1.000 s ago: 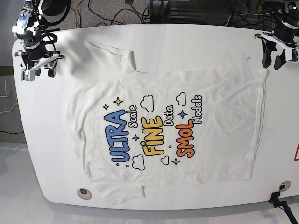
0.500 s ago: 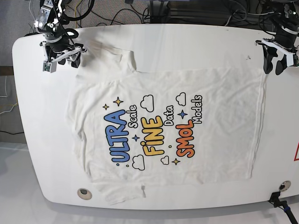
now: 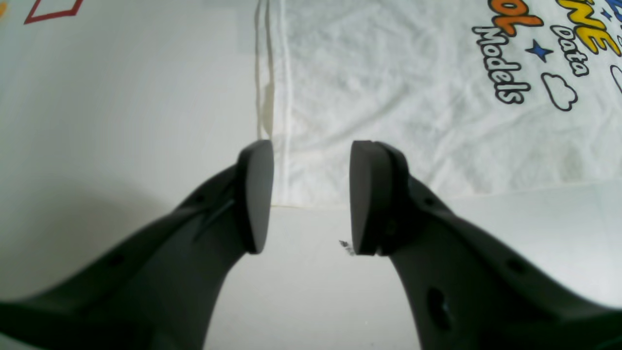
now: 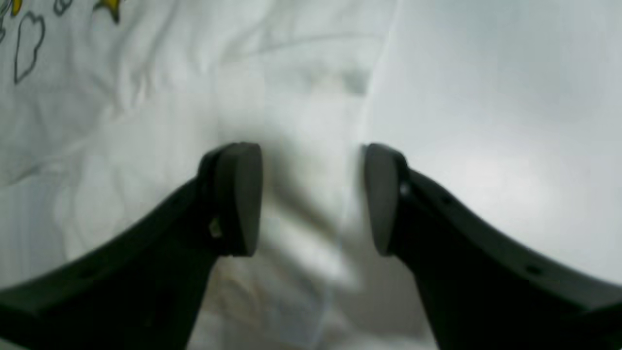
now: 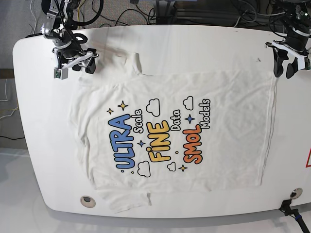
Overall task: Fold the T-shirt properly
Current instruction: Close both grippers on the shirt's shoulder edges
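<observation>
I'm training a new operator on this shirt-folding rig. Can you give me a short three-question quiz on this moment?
1. True or false: the T-shirt lies print-side up.
2. Which part of the shirt is the left gripper poised over?
A. collar
B. a hem corner
C. the middle of the print
3. Fill in: the right gripper is ____, nothing between its fingers.

Key
1. True; the coloured lettering faces the camera.
2. B; the corner shows between its open fingers.
3. Open; it hangs over white cloth at the shirt's edge.
</observation>
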Robot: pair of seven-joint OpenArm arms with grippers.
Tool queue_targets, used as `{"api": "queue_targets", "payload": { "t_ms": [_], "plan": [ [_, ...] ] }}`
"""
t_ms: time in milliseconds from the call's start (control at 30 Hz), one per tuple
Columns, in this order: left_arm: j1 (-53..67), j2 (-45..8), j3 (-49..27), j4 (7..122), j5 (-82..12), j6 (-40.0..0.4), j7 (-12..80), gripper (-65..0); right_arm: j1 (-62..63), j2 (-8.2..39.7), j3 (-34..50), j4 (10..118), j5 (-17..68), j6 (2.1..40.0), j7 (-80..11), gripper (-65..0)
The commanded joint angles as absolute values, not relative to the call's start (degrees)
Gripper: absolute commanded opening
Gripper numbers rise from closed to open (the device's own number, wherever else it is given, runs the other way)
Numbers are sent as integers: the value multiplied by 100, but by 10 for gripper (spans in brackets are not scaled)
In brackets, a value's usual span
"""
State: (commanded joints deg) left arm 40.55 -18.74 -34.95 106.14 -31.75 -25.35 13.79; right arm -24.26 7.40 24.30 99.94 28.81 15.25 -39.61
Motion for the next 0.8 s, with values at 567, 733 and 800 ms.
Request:
{"api": "queue_targets", "payload": {
  "t_ms": [567,733,800],
  "plan": [
    [3892,-1808,-4087,10389,-4584,-2654,3061,-410,-2515,752,2423,9884,2856,1598,-3920,-536],
    [3785,-1757,-4978,10312,-5556,-2682,3639,-401,-2521,773,2419,9911,2816,1627,-3904,-648],
    [3740,-1768,-5209,10205,-5848,-2705,3875,-398,-2544,772,2437,9958,2832,1625,-3908,-650]
  ]
}}
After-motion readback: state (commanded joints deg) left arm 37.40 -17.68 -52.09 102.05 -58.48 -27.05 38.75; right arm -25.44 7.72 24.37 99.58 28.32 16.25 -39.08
